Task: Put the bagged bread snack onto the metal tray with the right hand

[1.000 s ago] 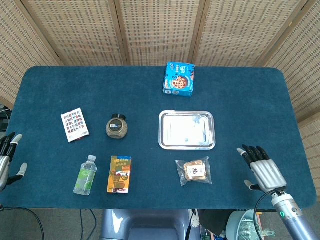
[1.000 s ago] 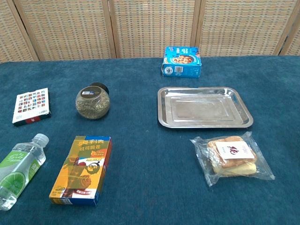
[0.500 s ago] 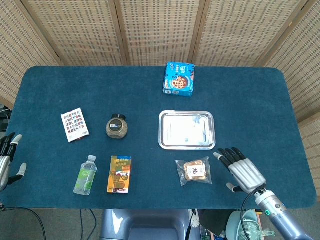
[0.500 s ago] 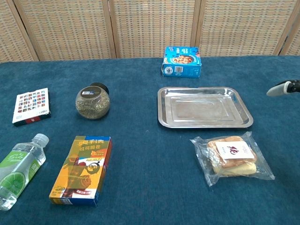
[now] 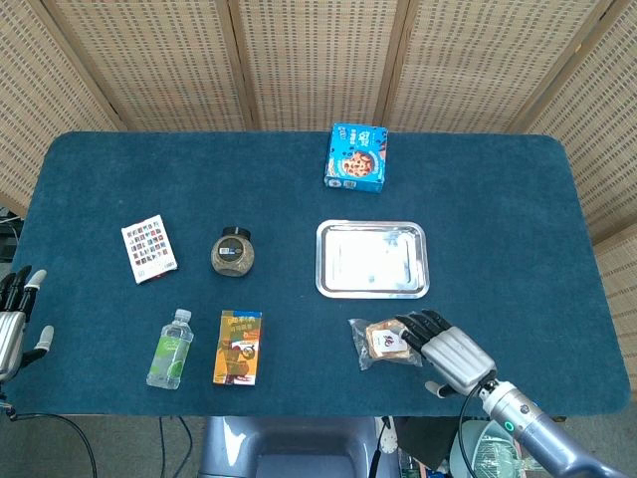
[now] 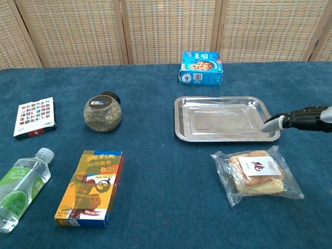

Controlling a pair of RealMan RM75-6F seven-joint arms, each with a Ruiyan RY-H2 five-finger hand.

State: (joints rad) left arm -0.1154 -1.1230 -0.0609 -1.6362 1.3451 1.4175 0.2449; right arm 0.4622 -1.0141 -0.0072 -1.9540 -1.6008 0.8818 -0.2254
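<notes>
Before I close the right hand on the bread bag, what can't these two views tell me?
- Right hand contact: the head view shows it over the bread bag's right part; the chest view shows only fingertips from the right edge, seemingly above the bag. Touching cannot be told.
- Bag's right part: hidden by the hand, head view.
- Left hand: cut by the left edge, head view; absent from chest view.

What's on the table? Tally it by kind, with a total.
Boxes: 3 (blue, card, orange)
Jar: 1
Bottle: 1
Tray: 1
Bread bag: 1
Total: 7
</notes>
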